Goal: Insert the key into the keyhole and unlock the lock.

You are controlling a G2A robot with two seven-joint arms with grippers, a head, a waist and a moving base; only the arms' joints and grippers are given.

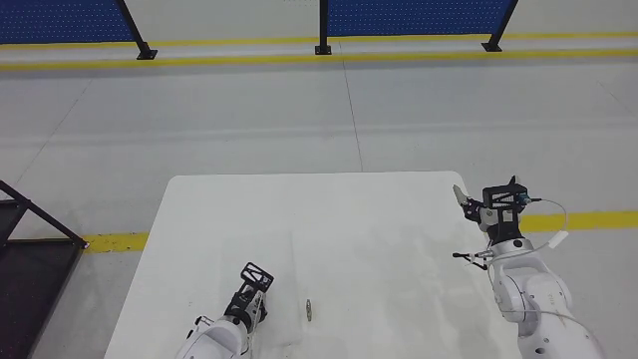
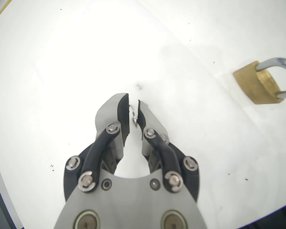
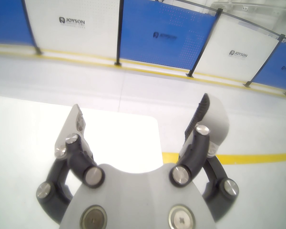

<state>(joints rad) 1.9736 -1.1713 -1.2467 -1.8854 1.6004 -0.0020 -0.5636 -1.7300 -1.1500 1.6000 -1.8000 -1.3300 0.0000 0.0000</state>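
One white rectangular desk (image 1: 329,219) stands here. By its robot-side edge I count one brass padlock with a steel shackle (image 2: 257,84) and one small silver metal key (image 2: 134,117).

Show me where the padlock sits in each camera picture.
Top view: padlock, a tiny dark speck near the table's front edge, beside the left arm's jaws.
Left wrist view: brass padlock lying on the table, off to one side of the jaws.
Right wrist view: faces the table's far corner, away from the padlock.
Shared landmark: the white table.
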